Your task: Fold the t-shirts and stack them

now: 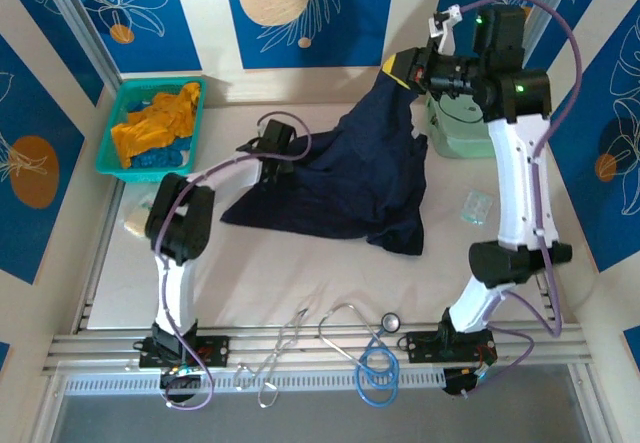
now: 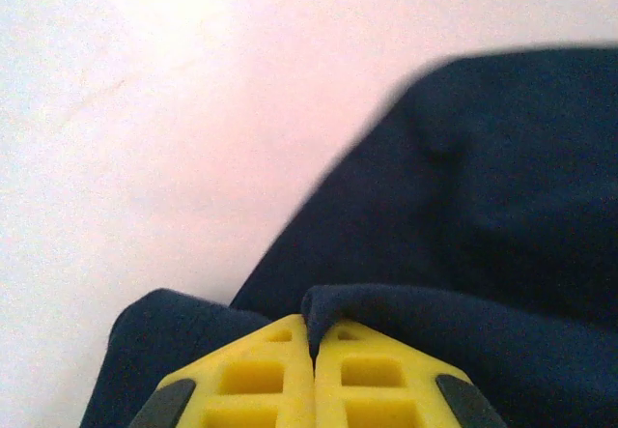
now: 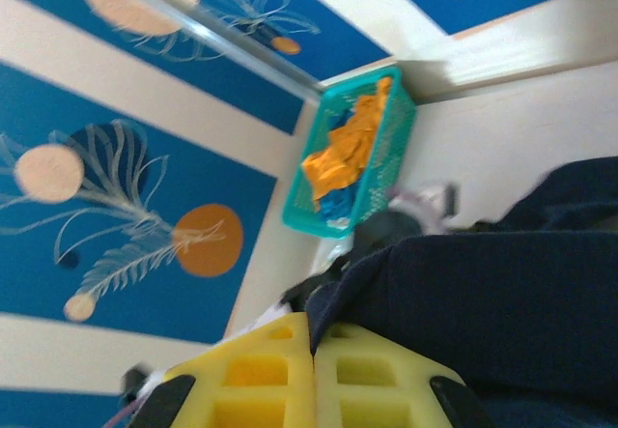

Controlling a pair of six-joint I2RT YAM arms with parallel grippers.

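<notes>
Sagging mid-frame, the evidently soft dark navy cloth t-shirt [image 1: 350,183] was clamped at its edges by left gripper [image 2: 311,336] and right gripper [image 3: 311,336].

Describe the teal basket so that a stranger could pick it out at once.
Start at the white table and go to its far left corner, by the blue patterned wall. There sits the teal basket, heaped with mustard-orange cloth and some bright blue cloth. Unlike the mint-green case at the far right, it has open latticed walls.
</notes>
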